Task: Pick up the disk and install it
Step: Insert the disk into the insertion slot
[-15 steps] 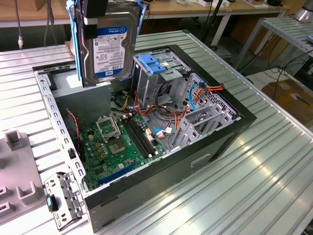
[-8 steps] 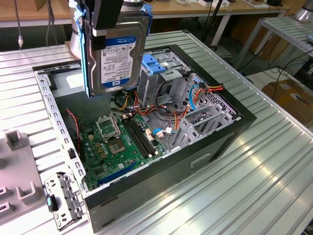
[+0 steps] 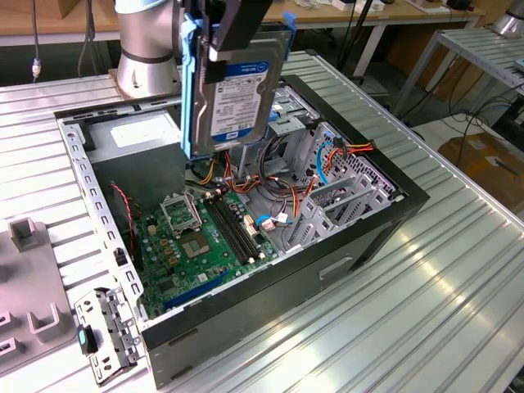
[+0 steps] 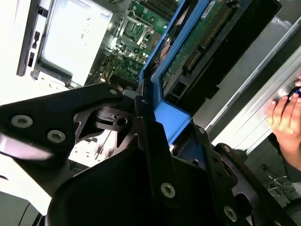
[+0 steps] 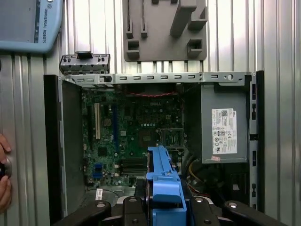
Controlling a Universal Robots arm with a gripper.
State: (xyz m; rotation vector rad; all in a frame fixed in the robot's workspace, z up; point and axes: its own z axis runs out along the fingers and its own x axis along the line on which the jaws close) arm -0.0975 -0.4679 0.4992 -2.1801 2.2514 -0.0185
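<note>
Holding the disk upright in the air, its white label facing the near side of the exterior view, I have my gripper pinched on its top end across its thickness. It hangs clear above the far part of the open computer case — over the tangle of cables, with the motherboard below and nearer, the grey power supply toward the exterior view's left and the metal drive cage toward its right. A person's hand is at the ribbed counter, just beside the case's outer wall.
</note>
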